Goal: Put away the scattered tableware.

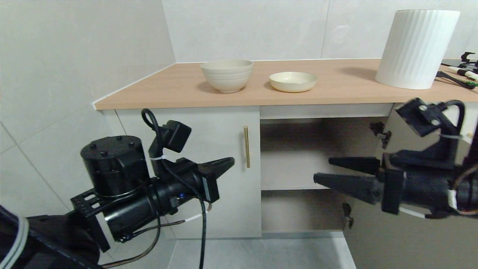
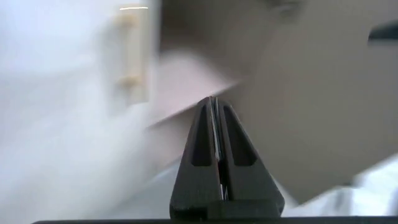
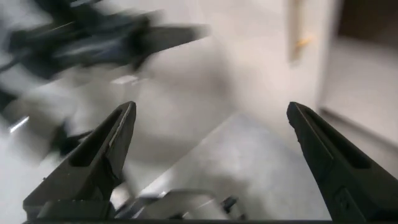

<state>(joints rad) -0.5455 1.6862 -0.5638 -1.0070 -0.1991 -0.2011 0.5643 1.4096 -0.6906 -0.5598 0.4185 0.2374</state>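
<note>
L gripper [image 1: 225, 163]: fingers pressed flat together, no gap, nothing btwn them. The L wrist view shows the two meeting along one thin seam. The tips point at the closed cabinet door [image 1: 209, 149], just short of its brass handle [image 1: 246, 147].

R gripper [image 1: 322, 170] stands wide open w/ nothing in it. Its fingers are well apart and the tips are aimed toward the L gripper's from the opposite side. Btwn the two sets of tips is the open cabinet bay [image 1: 298, 149], its shelf [image 1: 291, 188] behind the R fingers. The swung-out door [image 1: 373, 246] is below the R fingers.

The tableware sits well above both sets of fingers, on the wooden counter [image 1: 168, 89]. A ribbed cream bowl [image 1: 227, 76] is above the L tips. A shallow cream dish [image 1: 293, 81] is near it on the R-tip side, not touching. Further along, above the R gripper's body, is a tall white fluted container [image 1: 416, 48], w/ some utensils [image 1: 461, 73] beyond it.
</note>
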